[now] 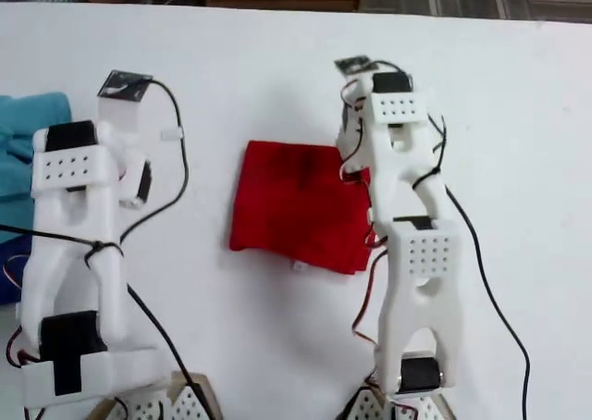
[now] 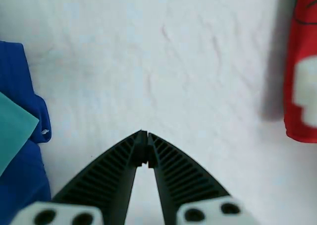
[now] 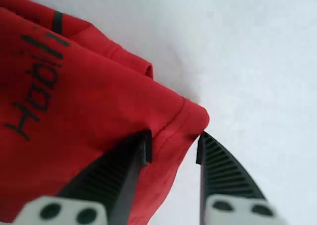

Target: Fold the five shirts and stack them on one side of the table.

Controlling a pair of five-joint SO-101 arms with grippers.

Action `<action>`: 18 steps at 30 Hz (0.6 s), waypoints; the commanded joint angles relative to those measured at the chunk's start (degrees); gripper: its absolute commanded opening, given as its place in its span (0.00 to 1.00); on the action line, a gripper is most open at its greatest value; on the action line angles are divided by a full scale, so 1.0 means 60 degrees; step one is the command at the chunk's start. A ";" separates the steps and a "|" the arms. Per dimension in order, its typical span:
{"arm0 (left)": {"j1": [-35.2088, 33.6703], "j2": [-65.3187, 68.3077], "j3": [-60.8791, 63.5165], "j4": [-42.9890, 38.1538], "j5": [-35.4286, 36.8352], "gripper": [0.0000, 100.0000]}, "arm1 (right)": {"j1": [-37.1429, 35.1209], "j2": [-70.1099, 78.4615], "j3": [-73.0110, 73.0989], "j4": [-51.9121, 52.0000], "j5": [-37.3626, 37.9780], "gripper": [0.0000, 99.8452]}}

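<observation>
Under right arm, red shirt edge hidden; teal shirt cropped.

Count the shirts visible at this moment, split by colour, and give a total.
red shirt: 1
dark blue shirt: 1
teal shirt: 1
Total in view: 3
</observation>
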 commanded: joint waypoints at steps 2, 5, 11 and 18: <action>-0.0088 -0.0440 -0.0022 -0.0073 -0.0044 0.03 | -0.0022 0.0418 -0.0264 -0.0051 -0.0015 0.15; -0.0088 -0.0440 -0.0022 -0.0073 -0.0044 0.03 | -0.0022 0.0462 -0.0293 -0.0183 0.0000 0.05; -0.0088 -0.0425 -0.0022 -0.0073 -0.0044 0.03 | -0.0022 -0.0007 -0.1040 0.0051 0.0000 0.02; -0.0088 -0.0410 -0.0022 -0.0103 -0.0044 0.03 | -0.0051 -0.0535 -0.2256 0.0374 0.0396 0.02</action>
